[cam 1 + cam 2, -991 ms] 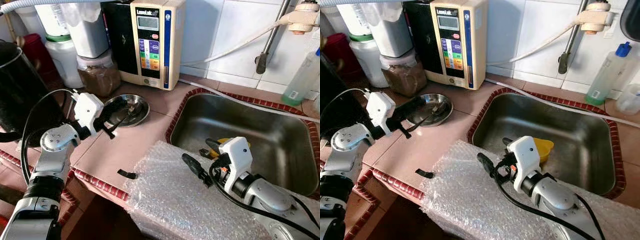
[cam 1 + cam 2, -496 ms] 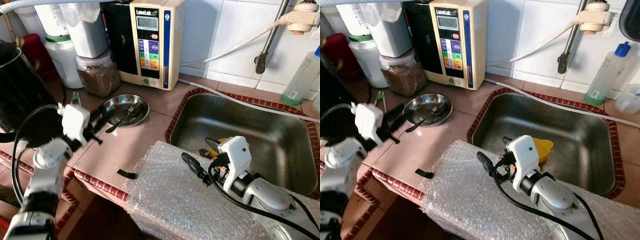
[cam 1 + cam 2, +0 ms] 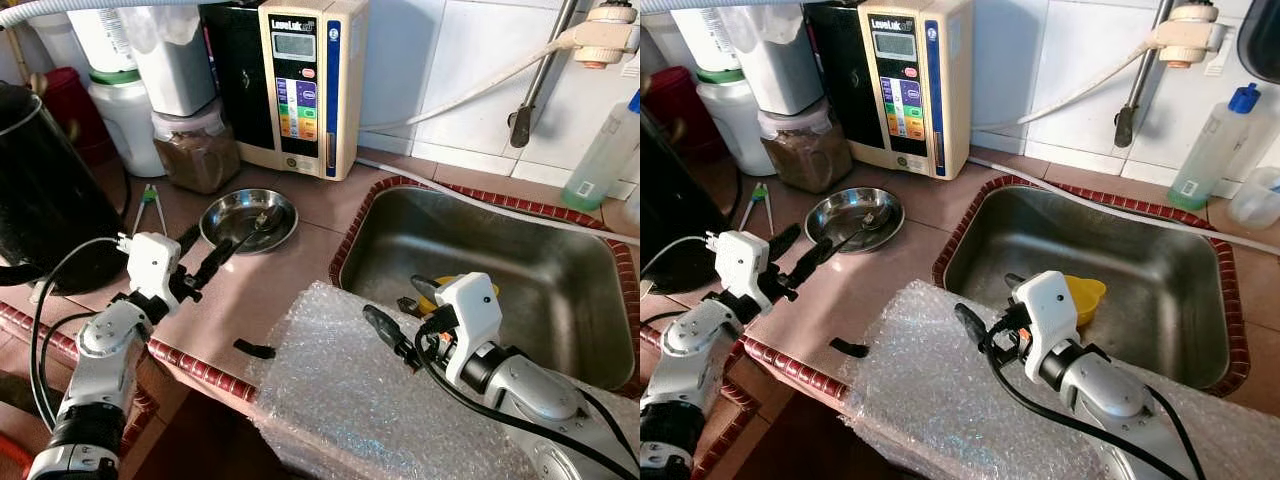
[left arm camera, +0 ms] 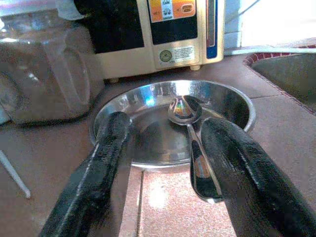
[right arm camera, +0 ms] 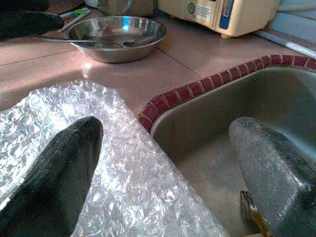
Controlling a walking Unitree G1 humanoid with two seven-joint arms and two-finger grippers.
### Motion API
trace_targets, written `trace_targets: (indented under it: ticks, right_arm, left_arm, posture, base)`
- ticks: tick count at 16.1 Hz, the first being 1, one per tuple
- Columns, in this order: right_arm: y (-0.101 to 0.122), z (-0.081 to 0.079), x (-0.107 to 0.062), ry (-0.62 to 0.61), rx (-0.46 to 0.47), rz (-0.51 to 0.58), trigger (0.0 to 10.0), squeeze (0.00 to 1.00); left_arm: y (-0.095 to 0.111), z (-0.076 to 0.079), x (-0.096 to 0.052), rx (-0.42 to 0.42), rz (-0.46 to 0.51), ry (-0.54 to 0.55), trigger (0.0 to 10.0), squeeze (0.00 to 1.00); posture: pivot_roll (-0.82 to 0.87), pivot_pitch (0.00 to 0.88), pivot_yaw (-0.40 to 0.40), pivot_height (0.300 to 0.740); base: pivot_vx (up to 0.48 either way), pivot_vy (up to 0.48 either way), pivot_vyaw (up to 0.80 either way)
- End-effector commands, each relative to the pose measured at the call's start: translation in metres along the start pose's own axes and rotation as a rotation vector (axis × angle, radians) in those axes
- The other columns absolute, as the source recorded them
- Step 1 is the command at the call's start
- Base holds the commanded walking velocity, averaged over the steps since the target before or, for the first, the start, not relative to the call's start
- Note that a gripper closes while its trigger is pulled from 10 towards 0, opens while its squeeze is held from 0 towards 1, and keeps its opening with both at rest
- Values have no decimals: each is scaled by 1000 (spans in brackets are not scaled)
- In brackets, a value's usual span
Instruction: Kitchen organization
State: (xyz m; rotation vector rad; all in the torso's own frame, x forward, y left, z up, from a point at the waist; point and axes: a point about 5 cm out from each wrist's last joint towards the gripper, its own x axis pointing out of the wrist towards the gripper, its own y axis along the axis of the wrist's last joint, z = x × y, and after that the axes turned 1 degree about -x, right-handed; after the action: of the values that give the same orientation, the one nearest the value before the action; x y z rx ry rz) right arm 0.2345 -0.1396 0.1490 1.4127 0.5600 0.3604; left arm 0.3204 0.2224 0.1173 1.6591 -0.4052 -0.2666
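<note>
Head views evenly lit and sharp (mild edge distortion); glare on the steel bowl (image 4: 173, 121). Wrist views soft, near fingers (image 4: 98, 173) blurred.
</note>
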Motion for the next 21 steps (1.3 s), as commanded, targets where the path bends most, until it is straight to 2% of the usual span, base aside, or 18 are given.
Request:
trace_targets:
  ticks: [1, 8, 11, 18, 19, 20, 21]
  right_arm:
    - [1, 0, 2, -2, -11, 3, 10000, 0]
    - [2, 1, 2, 3, -19, 3, 10000, 0]
    - [3, -1, 3, 7, -21, 5, 10000, 0]
    - [3, 1, 0, 1, -26, -2, 10000, 0]
    - [3, 1, 1, 2, -29, -1, 10000, 0]
    - [3, 1, 1, 2, -30, 0, 10000, 0]
    - [3, 1, 1, 2, -30, -1, 10000, 0]
  left_arm:
    - [-3, -2, -2, -44, -3, 41, 10000, 1000]
    - [-17, 11, 0, -154, -28, 79, 10000, 1000]
    - [-19, 19, 10, -200, -33, 72, 10000, 1000]
    - [-11, 21, 21, -179, -31, 44, 10000, 1000]
    - [-15, 25, 23, -178, -78, -2, 1843, 1000]
    - [-17, 27, 23, -172, -104, -31, 1216, 859]
    - [-19, 28, 23, -146, -126, -58, 1882, 0]
  posture:
    - [-35, 32, 61, 740]
    - [-44, 31, 57, 740]
    - [-56, 32, 55, 740]
    - [-62, 35, 55, 740]
    - [-60, 35, 57, 740]
    - [-62, 34, 61, 740]
    - [-63, 34, 61, 740]
  base:
    - [0, 0, 0]
    - [0, 0, 0]
    - [0, 0, 0]
    - [0, 0, 0]
    - [0, 0, 0]
    - [0, 0, 0]
    - [0, 0, 0]
